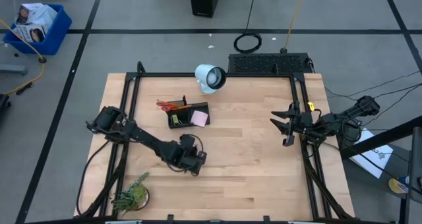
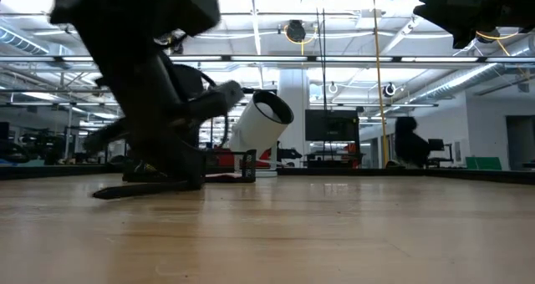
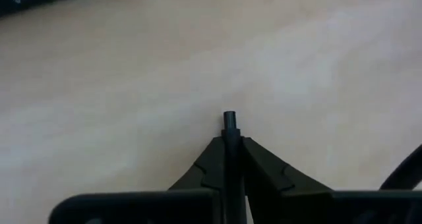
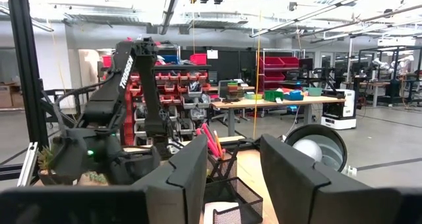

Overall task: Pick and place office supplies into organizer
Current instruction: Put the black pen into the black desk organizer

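My left gripper (image 1: pixel 194 163) is low over the middle of the table, nearer than the organizer, and is shut on a slim black pen (image 3: pixel 229 120). The small black organizer (image 1: pixel 188 115) stands on the table and holds orange pencils (image 1: pixel 173 105), red-handled scissors (image 1: pixel 165 104), a pink sticky-note pad (image 1: pixel 199 118) and yellow clips (image 1: pixel 175 120). My right gripper (image 1: pixel 282 127) waits open and raised at the table's right edge. My left gripper pinches the black pen between its two fingers (image 3: pixel 211 165). The pen runs along the fingers, and its end (image 3: pixel 229 116) sticks out past the fingertips. The fingers slant down toward the tabletop. I cannot tell whether the pen rests on the table.
A white cylindrical lamp (image 1: pixel 210 78) lies at the table's far edge behind the organizer. A green plant (image 1: pixel 132 194) stands at the near left corner. A black grille-like box (image 1: pixel 269 62) sits beyond the far right edge. Bare wood (image 1: pixel 250 165) lies between the two arms.
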{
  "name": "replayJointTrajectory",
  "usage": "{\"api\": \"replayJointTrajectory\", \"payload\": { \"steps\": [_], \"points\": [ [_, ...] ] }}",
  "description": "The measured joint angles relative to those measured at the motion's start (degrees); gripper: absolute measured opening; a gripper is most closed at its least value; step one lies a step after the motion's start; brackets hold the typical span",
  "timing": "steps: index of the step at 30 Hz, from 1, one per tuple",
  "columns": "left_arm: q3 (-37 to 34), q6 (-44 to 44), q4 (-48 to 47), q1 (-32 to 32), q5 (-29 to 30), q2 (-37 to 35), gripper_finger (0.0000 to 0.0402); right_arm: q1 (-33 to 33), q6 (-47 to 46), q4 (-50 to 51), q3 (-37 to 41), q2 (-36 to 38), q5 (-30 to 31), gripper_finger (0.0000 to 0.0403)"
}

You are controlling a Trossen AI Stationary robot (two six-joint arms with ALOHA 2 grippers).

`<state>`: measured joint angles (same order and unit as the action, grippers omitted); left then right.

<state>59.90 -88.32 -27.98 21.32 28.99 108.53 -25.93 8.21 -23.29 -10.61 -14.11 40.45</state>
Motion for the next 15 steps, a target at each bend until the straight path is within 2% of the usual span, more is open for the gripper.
{"api": "replayJointTrajectory", "payload": {
  "steps": [2,7,15],
  "points": [
    [-0.2,1.0,-0.8,1.4,0.7,-1.1,0.0034,0.0,0.0,0.0,0.0,0.0,0.0,0.013],
    [-0.1,2.1,-2.1,4.7,8.1,-4.1,0.003,0.0,0.0,0.0,0.0,0.0,0.0,0.013],
    [0.0,10.5,-3.9,7.4,14.6,-8.1,0.0026,0.0,0.0,0.0,0.0,0.0,0.0,0.013]
  ]
}}
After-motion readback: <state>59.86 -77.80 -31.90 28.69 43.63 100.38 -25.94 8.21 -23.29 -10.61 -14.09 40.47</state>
